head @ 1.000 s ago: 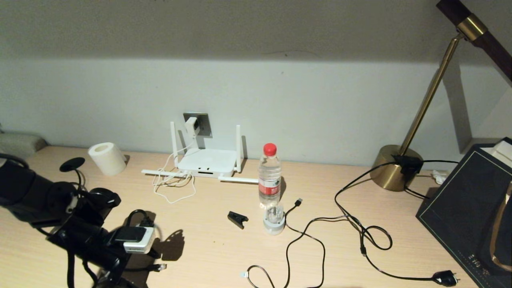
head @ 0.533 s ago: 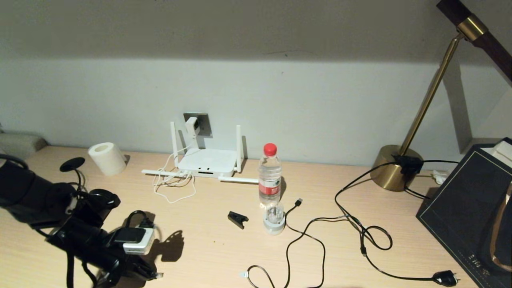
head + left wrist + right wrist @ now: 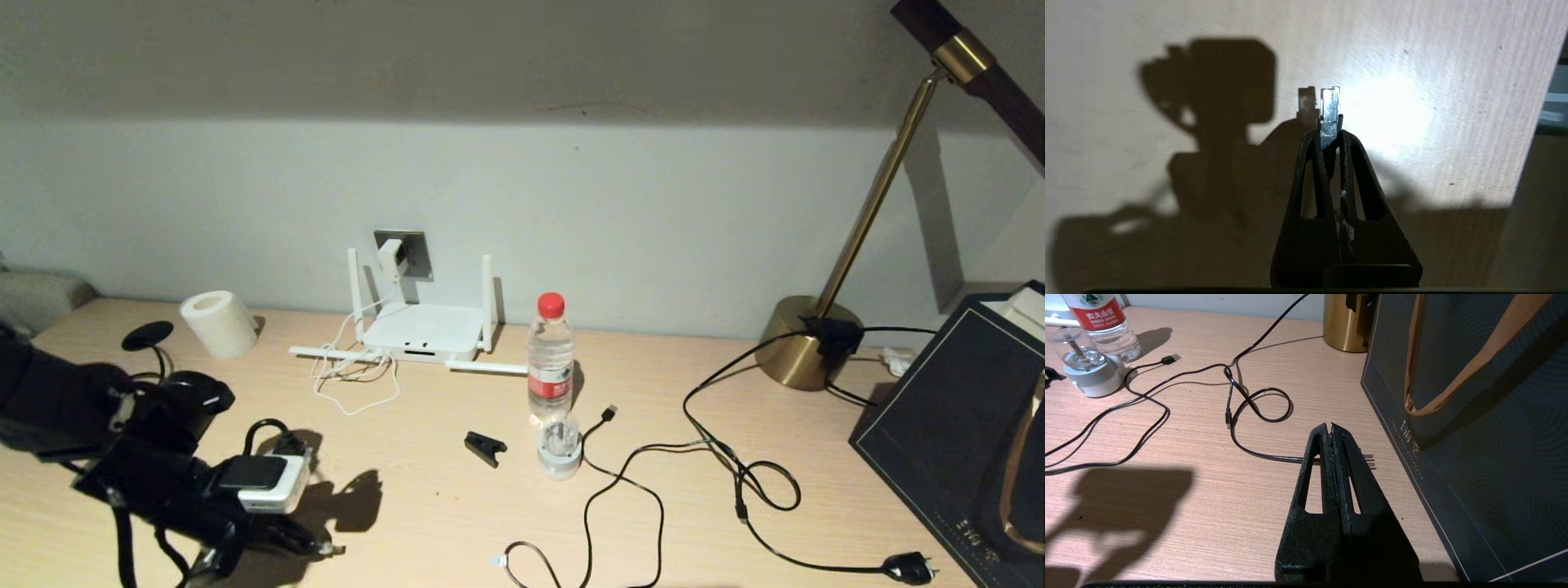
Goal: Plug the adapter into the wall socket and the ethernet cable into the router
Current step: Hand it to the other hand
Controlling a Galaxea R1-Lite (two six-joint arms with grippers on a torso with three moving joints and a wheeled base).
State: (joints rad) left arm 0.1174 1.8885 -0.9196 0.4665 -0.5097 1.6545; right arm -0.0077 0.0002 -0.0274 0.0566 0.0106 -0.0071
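Holding the clear plug of the ethernet cable [image 3: 1329,107] tight, the left tool [image 3: 1330,124] has lifted a little off the bench [image 3: 457,506], far from the router [image 3: 422,328]; the right tool [image 3: 1332,430] rests closed.

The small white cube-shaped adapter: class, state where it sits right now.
In the head view, the small white cube-shaped adapter sits on the square grey wall socket, left of centre, just above the flat white router.

The white adapter [image 3: 391,258] is sitting plugged in the grey wall socket [image 3: 412,249], above the flat white router [image 3: 422,329]. The ethernet cable's clear plug [image 3: 1329,107] is sticking out between closed fingers [image 3: 1348,153].
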